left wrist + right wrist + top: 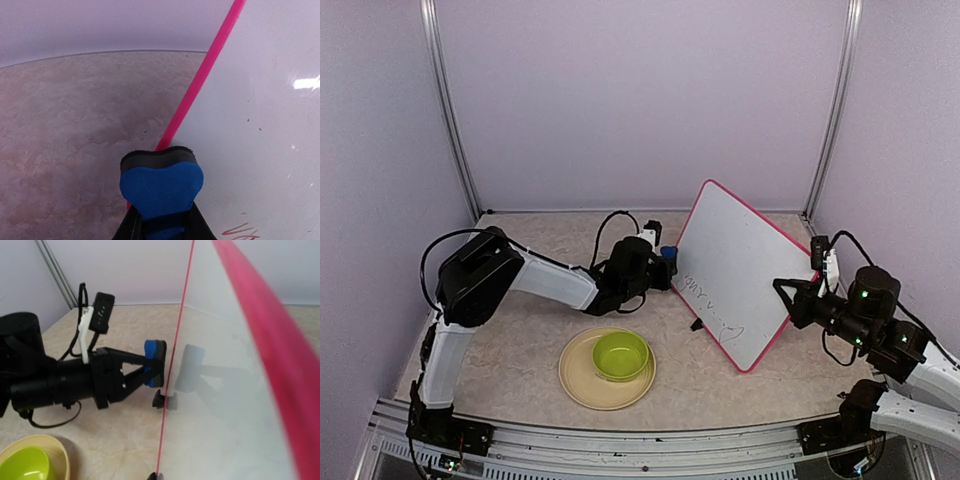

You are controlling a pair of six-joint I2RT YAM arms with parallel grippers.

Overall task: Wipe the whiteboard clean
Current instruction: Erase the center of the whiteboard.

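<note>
The whiteboard (740, 265), white with a rounded pink frame, stood upright and tilted right of centre, with faint dark handwriting (712, 306) along its lower edge.

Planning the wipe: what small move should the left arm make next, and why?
Probably slide the eraser onto the whiteboard and down toward the writing: it sits at the pink frame, marks lie along the lower edge, and the right end effector steadies the board.

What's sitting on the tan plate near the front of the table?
A lime-green bowl, apparently empty, rests on the plate. The plate's centre beneath it is hidden.
</note>
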